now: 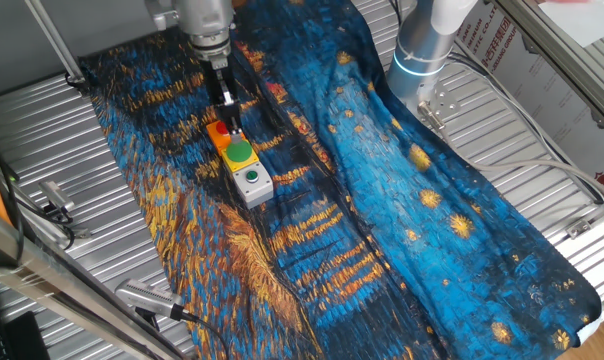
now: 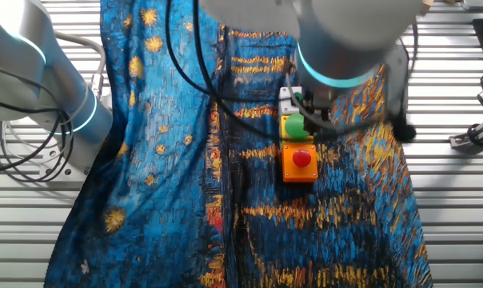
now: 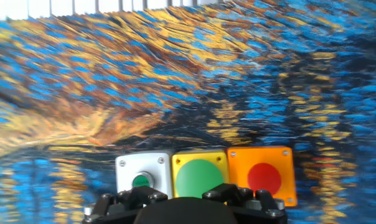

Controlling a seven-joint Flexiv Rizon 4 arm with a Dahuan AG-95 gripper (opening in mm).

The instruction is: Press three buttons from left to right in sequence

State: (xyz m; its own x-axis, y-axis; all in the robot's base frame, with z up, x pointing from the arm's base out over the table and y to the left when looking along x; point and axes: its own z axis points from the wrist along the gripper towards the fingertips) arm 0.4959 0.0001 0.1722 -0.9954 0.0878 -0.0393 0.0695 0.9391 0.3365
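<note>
The three buttons lie in a tight row on the blue-and-yellow cloth. In the hand view, left to right, they are the grey-white box with small green cap (image 3: 142, 178), the yellow box with large green cap (image 3: 197, 177) and the orange box with red cap (image 3: 263, 177). One fixed view shows the orange box (image 1: 217, 131), the yellow box (image 1: 240, 153) and the grey-white box (image 1: 253, 182). My gripper (image 1: 232, 122) hangs well above the yellow box's green cap (image 2: 292, 127), by the edge of the orange box (image 2: 301, 161). I cannot see contact. Its dark body (image 3: 183, 208) fills the bottom of the hand view. No gap between the fingertips shows.
The painted cloth (image 1: 382, 220) drapes over a ribbed metal table (image 1: 62, 130). The arm's base (image 1: 422, 50) stands at the back right, with cables beside it. Metal clamps and tools (image 1: 52, 205) lie at the left. The arm (image 2: 57, 96) also shows at the left in the other fixed view.
</note>
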